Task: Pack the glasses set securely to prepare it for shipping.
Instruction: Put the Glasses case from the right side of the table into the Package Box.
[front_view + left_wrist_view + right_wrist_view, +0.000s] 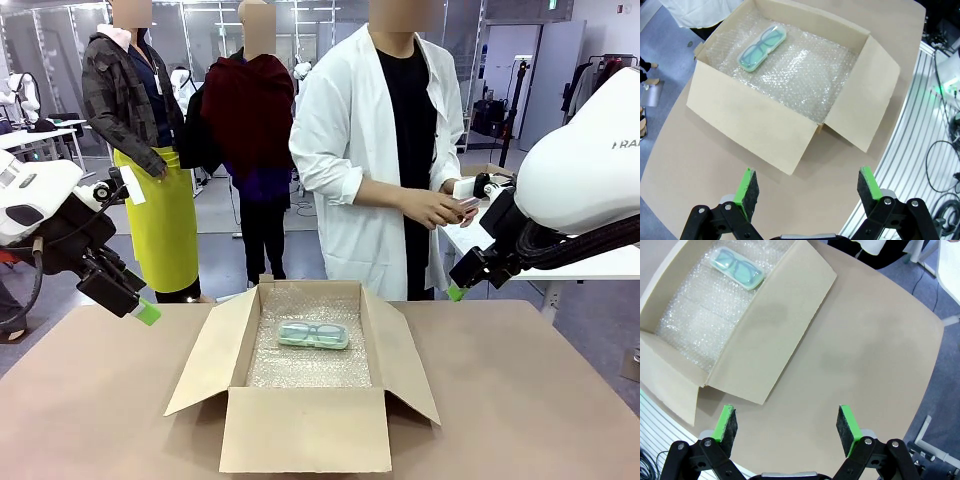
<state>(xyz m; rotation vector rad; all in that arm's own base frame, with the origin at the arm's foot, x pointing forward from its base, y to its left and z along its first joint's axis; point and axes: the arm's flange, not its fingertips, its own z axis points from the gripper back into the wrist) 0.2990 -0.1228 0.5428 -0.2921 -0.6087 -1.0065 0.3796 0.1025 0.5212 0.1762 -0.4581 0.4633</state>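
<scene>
The table (80, 400) carries an open cardboard box (300, 430) at its far edge, midway between its sides, side flaps (205, 360) splayed outward and bubble wrap (310, 365) lining its floor. My left gripper (147, 313) hangs above the table's left edge and my right gripper (456, 292) above its right side, both spread wide with nothing between the pads. The mint green case (313, 335) lies loose on the wrap near the box's far wall. What looks like the pink case (468, 204) sits in the person's hand (440, 208), beyond the far edge. If I close early at a handover, it could drop; uncovered, either case could slide in transit.
</scene>
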